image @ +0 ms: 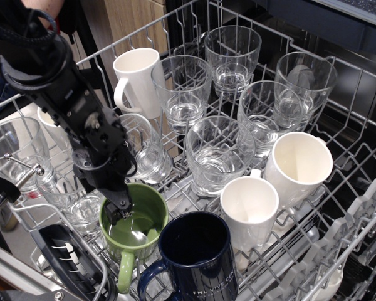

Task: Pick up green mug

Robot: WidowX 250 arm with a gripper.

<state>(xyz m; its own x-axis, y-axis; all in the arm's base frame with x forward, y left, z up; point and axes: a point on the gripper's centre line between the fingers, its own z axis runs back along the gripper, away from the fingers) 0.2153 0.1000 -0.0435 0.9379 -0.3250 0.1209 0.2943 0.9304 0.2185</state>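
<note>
one green mug (135,229) stands upright at the near left of the dishwasher rack (338,207), its handle pointing toward the camera and its olive rim just beside the navy mug (195,254). it appears to hold a little water, so it sits mouth up like its neighbours, wedged between the wire tines that keep each piece apart.

the black gripper (118,212) reaches down from the upper left and its tip sits at the mug's left rim, dipping just inside the opening. i judge one finger is meant to go inside the wall and the other outside, since the handle faces away from the arm and the rim is the easiest part to pinch. whether the fingers are apart or already pressed on the wall i cannot tell; the arm's body hides them.

clear glasses (216,153) and white mugs (249,210) crowd the rest of the rack, so a straight upward lift looks safest, minding the small glass (78,200) touching the arm's left side.
</note>
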